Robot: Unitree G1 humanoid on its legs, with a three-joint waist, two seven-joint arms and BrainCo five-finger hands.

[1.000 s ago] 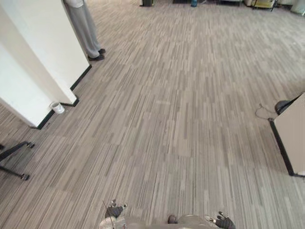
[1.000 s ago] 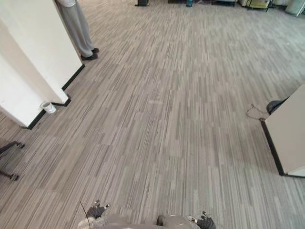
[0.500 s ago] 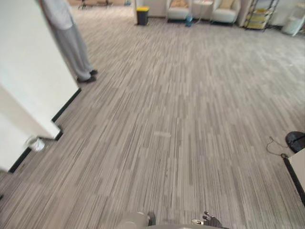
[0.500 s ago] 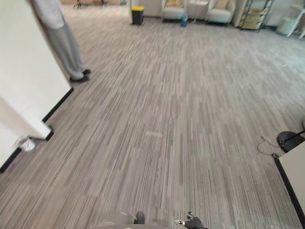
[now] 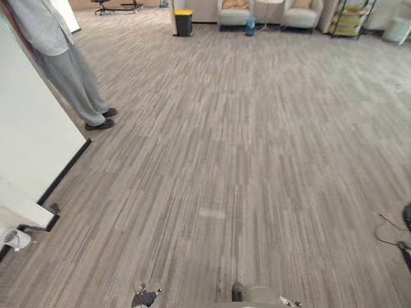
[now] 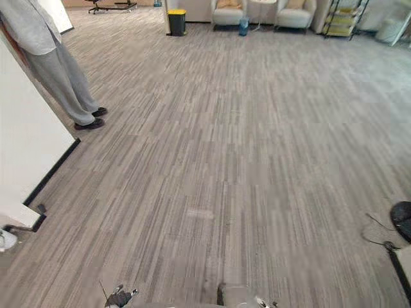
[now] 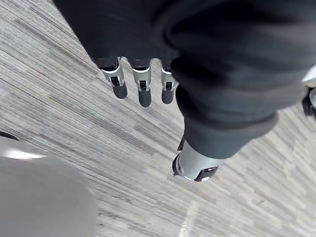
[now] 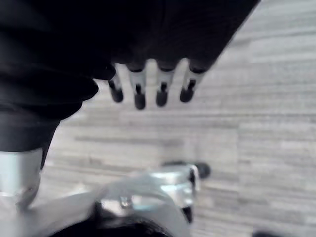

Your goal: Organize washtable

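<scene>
While both hang empty over striped carpet (image 5: 244, 160) | left robot hand (image 7: 143, 86), right robot hand (image 8: 148, 89): fingers straight | person (image 5: 61, 64) well ahead-left; steer wide.

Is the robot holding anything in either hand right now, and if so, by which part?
Nothing is held. The left hand and right hand both hang with fingers straight over the bare floor.
</scene>
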